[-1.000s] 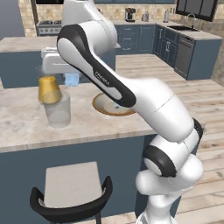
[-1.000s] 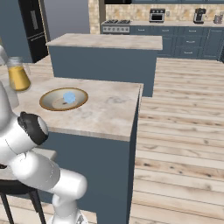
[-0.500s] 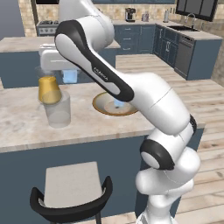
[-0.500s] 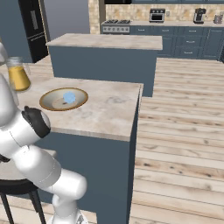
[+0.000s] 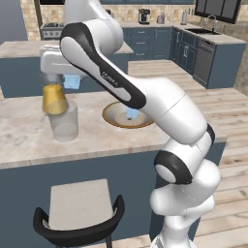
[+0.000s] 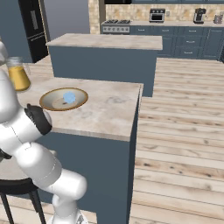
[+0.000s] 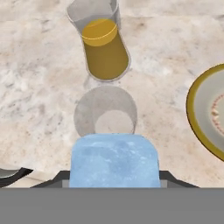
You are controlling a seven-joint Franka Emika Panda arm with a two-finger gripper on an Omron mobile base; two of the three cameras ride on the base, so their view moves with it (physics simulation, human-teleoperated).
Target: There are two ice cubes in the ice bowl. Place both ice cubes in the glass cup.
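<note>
The gripper [image 7: 113, 175] held one ice cube [image 7: 113, 161] pinched between its fingers, with the glass cup [image 7: 105, 114] just ahead and below (the other ice cube [image 6: 68, 96] lay in the ice bowl [image 6: 49, 99] off to its side), so it needed centring over the mouth before release.

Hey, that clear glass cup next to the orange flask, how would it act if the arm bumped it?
The glass cup looks empty, so probably light and apt to slide on the smooth counter. It is tall and straight-sided, so a high bump might tip it. It stands close beside the flask, so it could knock that.
</note>
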